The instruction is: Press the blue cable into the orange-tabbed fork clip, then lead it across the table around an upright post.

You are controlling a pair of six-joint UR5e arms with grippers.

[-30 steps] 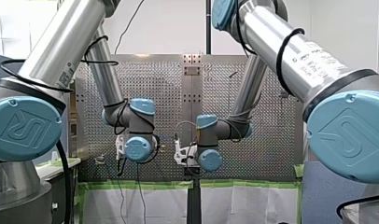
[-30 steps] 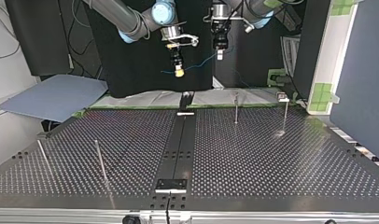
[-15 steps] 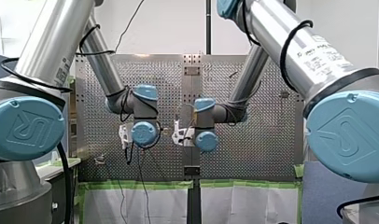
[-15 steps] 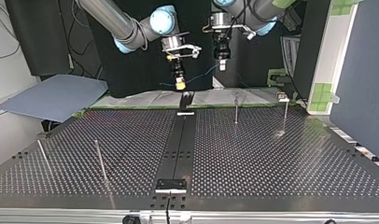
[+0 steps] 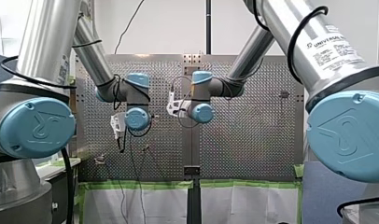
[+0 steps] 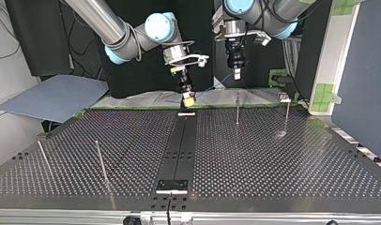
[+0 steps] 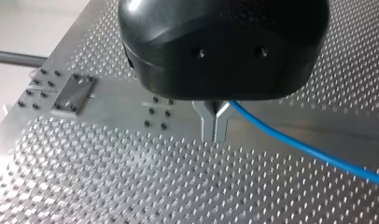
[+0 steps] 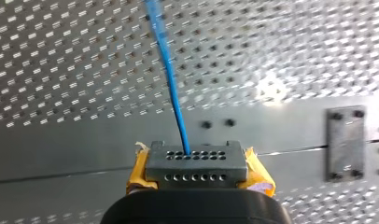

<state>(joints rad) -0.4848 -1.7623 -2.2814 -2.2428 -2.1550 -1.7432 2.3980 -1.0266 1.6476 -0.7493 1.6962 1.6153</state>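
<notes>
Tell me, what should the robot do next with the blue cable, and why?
Probably bring the cable down toward the table. The left jaws and the right jaws are each shut on it, and it hangs in the air between them near the table's edge. It sits in no clip yet, so it likely has to come lower first.

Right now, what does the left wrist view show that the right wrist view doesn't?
Left wrist only: my left gripper, black body, metal fingers shut on the thin blue cable, which runs off to one side. Right wrist only: my right gripper, grey hole-dotted fingertips with yellow pads, cable leading straight ahead from between them. Both: the cable, the silver perforated table, a dark screwed-down plate on its smooth strip; same plate or not, cannot tell.
</notes>
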